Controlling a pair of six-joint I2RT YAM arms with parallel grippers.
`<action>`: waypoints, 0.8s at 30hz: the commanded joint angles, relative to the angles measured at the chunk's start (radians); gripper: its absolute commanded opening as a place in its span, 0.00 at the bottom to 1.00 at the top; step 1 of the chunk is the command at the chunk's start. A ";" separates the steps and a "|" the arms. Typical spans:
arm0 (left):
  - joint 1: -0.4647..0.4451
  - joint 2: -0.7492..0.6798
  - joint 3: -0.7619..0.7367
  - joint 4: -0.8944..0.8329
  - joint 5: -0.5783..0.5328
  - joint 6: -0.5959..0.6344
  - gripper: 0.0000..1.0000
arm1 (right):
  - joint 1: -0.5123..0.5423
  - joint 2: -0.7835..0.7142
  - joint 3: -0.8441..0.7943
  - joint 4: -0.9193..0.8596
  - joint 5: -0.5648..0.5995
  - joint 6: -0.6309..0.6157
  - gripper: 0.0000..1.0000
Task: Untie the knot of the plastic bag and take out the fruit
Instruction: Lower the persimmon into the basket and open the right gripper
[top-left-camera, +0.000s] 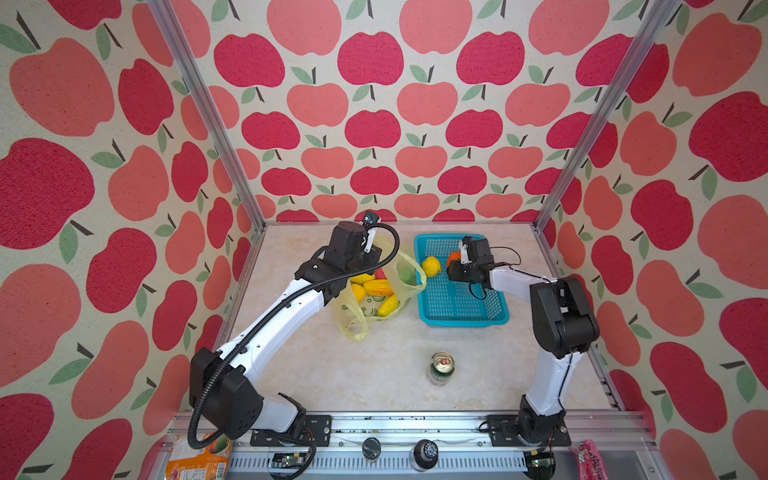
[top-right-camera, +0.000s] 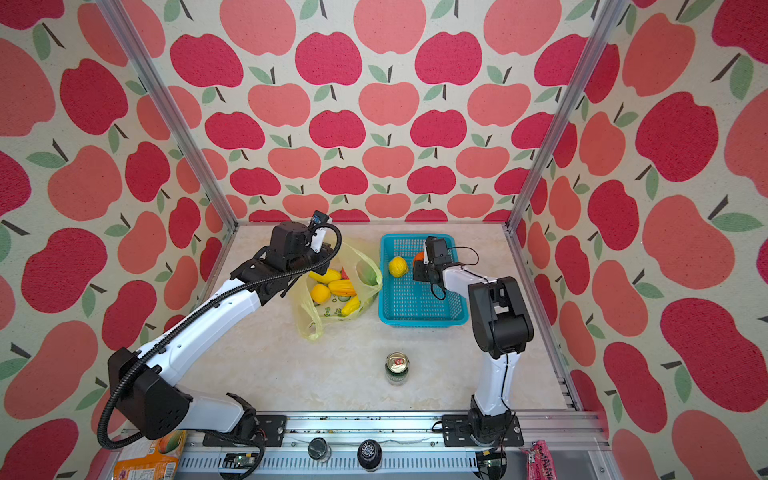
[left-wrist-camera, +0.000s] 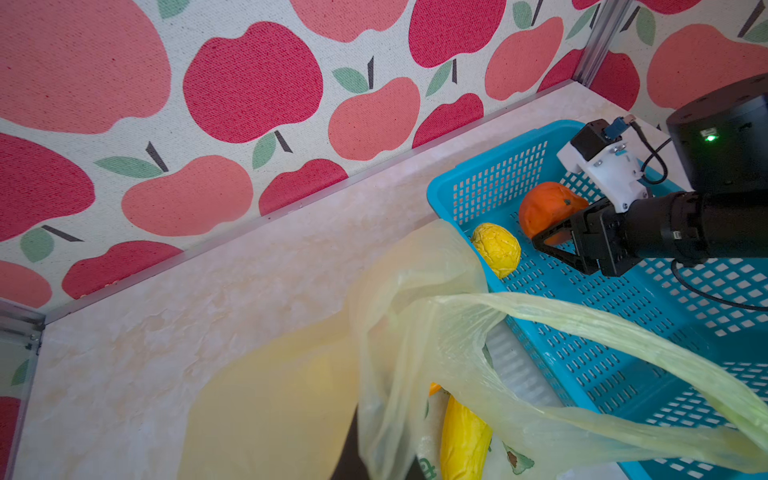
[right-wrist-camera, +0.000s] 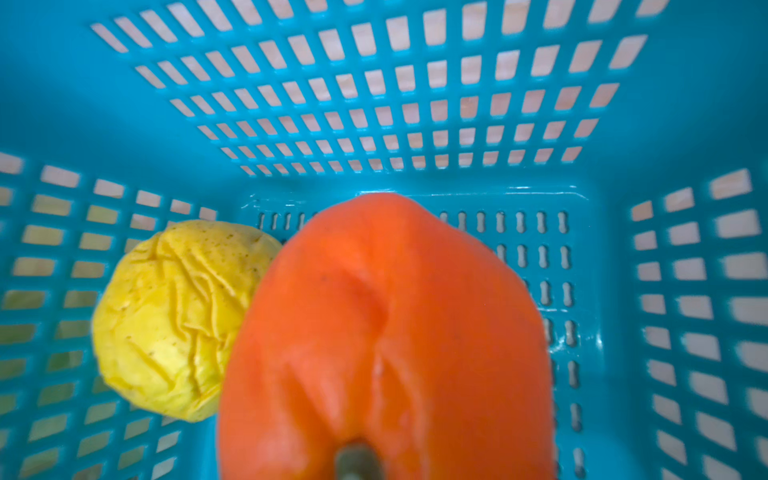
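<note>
The pale yellow plastic bag (top-left-camera: 356, 318) (top-right-camera: 311, 322) lies left of the basket with its mouth held open; the knot is out of view. Fruit sits inside it: a long yellow piece (top-left-camera: 378, 286), a round yellow-orange one (top-left-camera: 357, 293) and a green one (top-left-camera: 405, 272). My left gripper (top-left-camera: 372, 257) is at the bag's far rim, shut on the film, which drapes across the left wrist view (left-wrist-camera: 415, 332). My right gripper (top-left-camera: 451, 268) (left-wrist-camera: 555, 232) hangs over the basket, shut on an orange fruit (left-wrist-camera: 544, 205) (right-wrist-camera: 386, 332). A lemon (top-left-camera: 431, 266) (right-wrist-camera: 174, 320) lies in the basket beside it.
The turquoise perforated basket (top-left-camera: 465, 322) (top-right-camera: 424, 322) stands right of the bag, near the back wall. A green drink can (top-left-camera: 441, 368) stands upright in front of it. An orange snack packet (top-left-camera: 199, 457) and a pink packet (top-left-camera: 586, 457) lie by the front rail.
</note>
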 joint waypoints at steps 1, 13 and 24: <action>-0.001 0.004 0.044 -0.005 -0.015 0.002 0.00 | -0.013 0.057 0.056 -0.064 -0.020 -0.020 0.31; 0.000 0.011 0.045 -0.002 -0.015 0.004 0.00 | -0.019 0.071 0.076 -0.057 -0.031 -0.017 0.63; 0.000 0.019 0.048 -0.012 -0.013 0.001 0.00 | -0.009 -0.165 -0.128 0.106 -0.034 0.005 0.85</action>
